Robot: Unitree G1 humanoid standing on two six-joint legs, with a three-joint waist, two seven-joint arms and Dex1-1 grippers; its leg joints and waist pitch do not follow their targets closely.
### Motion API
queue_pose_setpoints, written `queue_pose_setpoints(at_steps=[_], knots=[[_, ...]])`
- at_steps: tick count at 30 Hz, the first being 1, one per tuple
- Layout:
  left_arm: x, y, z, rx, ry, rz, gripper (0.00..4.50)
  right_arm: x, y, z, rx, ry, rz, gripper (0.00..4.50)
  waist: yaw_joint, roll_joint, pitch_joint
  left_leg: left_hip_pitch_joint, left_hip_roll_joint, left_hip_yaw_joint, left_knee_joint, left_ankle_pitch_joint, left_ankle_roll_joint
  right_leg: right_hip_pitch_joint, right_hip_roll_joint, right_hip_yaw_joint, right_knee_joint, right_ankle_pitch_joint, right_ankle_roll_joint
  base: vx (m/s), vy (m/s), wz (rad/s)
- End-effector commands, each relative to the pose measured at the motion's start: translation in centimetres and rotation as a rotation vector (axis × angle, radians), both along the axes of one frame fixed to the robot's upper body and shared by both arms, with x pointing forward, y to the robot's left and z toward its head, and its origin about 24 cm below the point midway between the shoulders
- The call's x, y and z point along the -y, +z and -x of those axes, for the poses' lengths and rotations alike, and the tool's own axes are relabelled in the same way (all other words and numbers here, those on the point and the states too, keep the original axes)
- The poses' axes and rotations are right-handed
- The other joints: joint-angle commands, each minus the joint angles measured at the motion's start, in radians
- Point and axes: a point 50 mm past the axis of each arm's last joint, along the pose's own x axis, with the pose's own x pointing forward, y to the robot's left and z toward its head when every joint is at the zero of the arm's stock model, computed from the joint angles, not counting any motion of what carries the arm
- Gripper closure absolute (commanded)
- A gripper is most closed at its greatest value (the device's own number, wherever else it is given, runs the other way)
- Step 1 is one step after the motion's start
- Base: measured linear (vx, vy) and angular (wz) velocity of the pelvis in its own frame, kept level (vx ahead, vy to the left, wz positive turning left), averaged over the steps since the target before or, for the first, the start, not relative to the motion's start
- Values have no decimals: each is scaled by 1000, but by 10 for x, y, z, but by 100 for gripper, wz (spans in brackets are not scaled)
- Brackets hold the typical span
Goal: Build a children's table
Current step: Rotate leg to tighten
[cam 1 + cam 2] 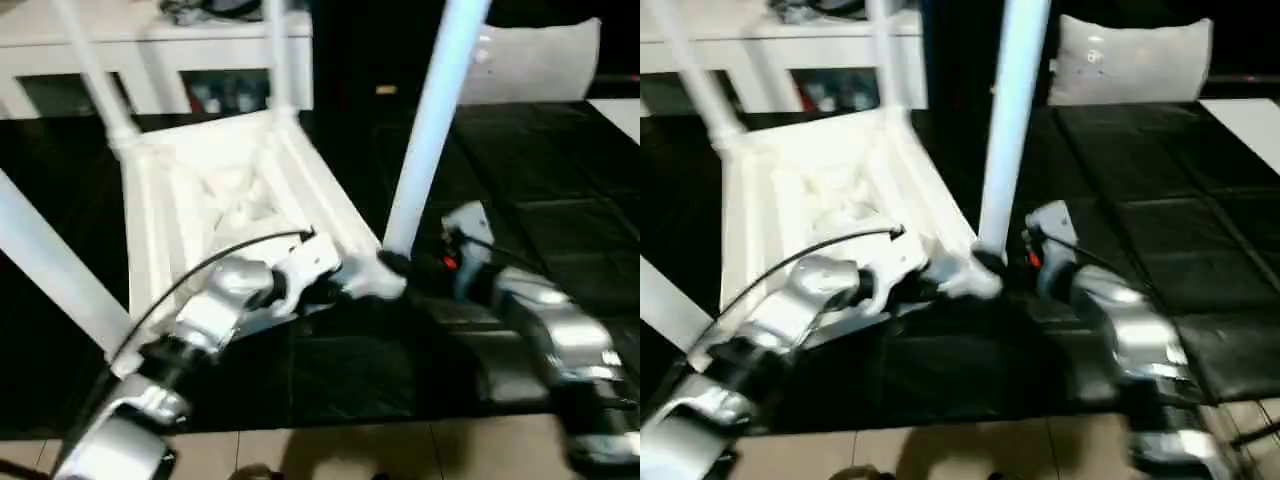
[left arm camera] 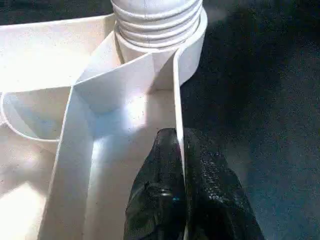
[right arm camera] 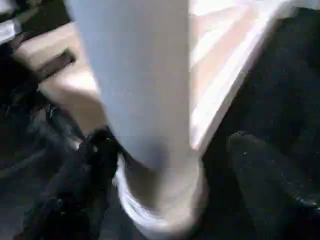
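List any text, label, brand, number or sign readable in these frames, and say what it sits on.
None can be read.
The table top, its legs, the left gripper and the right gripper carry no visible print.
A small red mark on the right arm is too blurred to tell whether it is text.
Small items behind the glass of the white cabinet are too blurred to read.
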Motion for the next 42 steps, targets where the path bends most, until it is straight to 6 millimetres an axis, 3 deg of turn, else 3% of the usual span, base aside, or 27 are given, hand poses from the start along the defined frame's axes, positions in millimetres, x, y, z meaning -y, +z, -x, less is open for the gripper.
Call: queue_pose_setpoints(at_steps=[1,3,8,9,11,15,21,25,29,34,35,36,38,39,42], knots=[[3,-2,8,-19,-132,-47,450,-4,6,6,14,114,-12,77,2,-13,-66,13,83,-29,-71,-176,76,58,-95,77,-80,-348,-101,0,0,0],[-2,-1,13,-45,-197,-57,450,-2,8,11,12,194,-6,77,8,-13,-70,12,83,-31,-70,-167,70,61,-98,77,-80,-363,-94,0,0,0],[-9,1,21,-86,-307,-69,450,0,9,20,-27,322,-18,136,24,-13,-73,11,88,-30,-68,-142,77,60,-99,80,-71,-322,-116,0,0,0],[-11,1,24,-98,-339,-80,450,-2,9,24,-52,370,-32,136,27,-20,-75,12,89,-28,-67,-127,81,58,-97,81,-67,-301,-123,0,0,0],[-12,1,26,-104,-363,-88,450,-3,7,28,-79,410,-38,152,35,-15,-75,9,91,-29,-67,-119,89,58,-97,81,-63,-276,-135,0,0,0],[-12,1,26,-100,-384,-97,450,-7,4,32,-115,470,-64,180,45,-16,-76,11,90,-29,-66,-125,80,58,-99,81,-64,-288,-134,0,0,0],[-9,2,25,-92,-391,-95,450,-10,0,33,-127,496,-66,236,47,-17,-74,12,88,-30,-68,-142,60,58,-99,80,-71,-338,-110,0,0,0],[-8,2,25,-90,-392,-92,450,-13,-2,34,-127,506,-66,263,47,-18,-76,9,87,-31,-67,-127,64,60,-99,80,-67,-317,-111,0,0,0],[-9,0,23,-87,-366,-90,450,-15,-4,34,-124,497,-67,283,45,-19,-73,9,83,-29,-67,-140,64,60,-98,77,-75,-363,-95,0,0,0],[-9,0,23,-82,-363,-92,450,-16,-5,26,-128,409,-101,283,38,-17,-68,14,82,-31,-71,-186,48,57,-97,71,-90,-439,-73,0,0,0],[-9,-1,23,-80,-360,-92,450,-16,-5,27,-139,414,-104,243,34,-18,-65,17,81,-32,-73,-211,40,58,-97,68,-95,-478,-61,0,0,0],[-9,-1,23,-79,-358,-93,450,-16,-5,27,-142,415,-104,243,31,-18,-62,19,79,-32,-73,-227,37,57,-96,67,-100,-504,-52,0,0,0],[-9,-1,23,-77,-356,-93,450,-18,-6,28,-140,427,-103,224,20,-15,-55,35,76,-34,-71,-293,20,52,-98,58,-118,-602,-22,0,0,0],[-9,-1,23,-77,-355,-93,450,-18,-6,28,-138,427,-103,224,19,-17,-57,40,76,-34,-71,-303,16,51,-98,58,-121,-608,-15,0,0,0],[-10,-1,23,-76,-354,-94,450,-19,-6,27,-119,421,-100,195,17,-17,-62,29,83,-40,-78,-284,18,59,-99,63,-109,-547,-25,0,0,0]])
